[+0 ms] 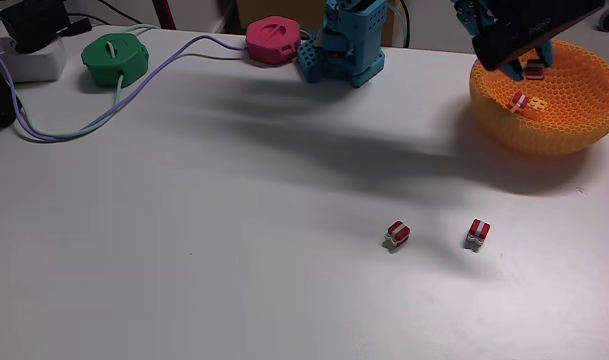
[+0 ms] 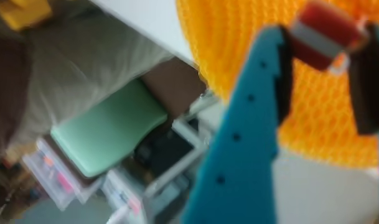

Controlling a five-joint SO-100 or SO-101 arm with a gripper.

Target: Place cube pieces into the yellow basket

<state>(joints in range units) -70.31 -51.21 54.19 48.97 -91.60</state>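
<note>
In the fixed view, upper right, we see the tool (image 1: pixel 533 66) over the yellow basket (image 1: pixel 584 120), grasping a striped cube (image 1: pixel 535 70) for release; one cube (image 1: pixel 520 102) lies inside, two cubes (image 1: pixel 398 235) (image 1: pixel 478 233) wait on the surface (image 1: pixel 184 250). In the wrist view, upper right, the tool (image 2: pixel 326 43) pinches the striped cube (image 2: pixel 323 34) before the basket (image 2: pixel 239 37).

We see an orange-yellow honeycomb-mesh basket (image 1: pixel 564 115), red-and-white striped cubes (image 1: pixel 398 235) (image 1: pixel 478 233) on the white table (image 1: pixel 234 250), a blue tool (image 1: pixel 532 62) pinching another striped cube (image 2: pixel 323 34), plus green (image 1: pixel 114 58) and pink (image 1: pixel 274 40) casings with lilac cables (image 1: pixel 134 90).
</note>
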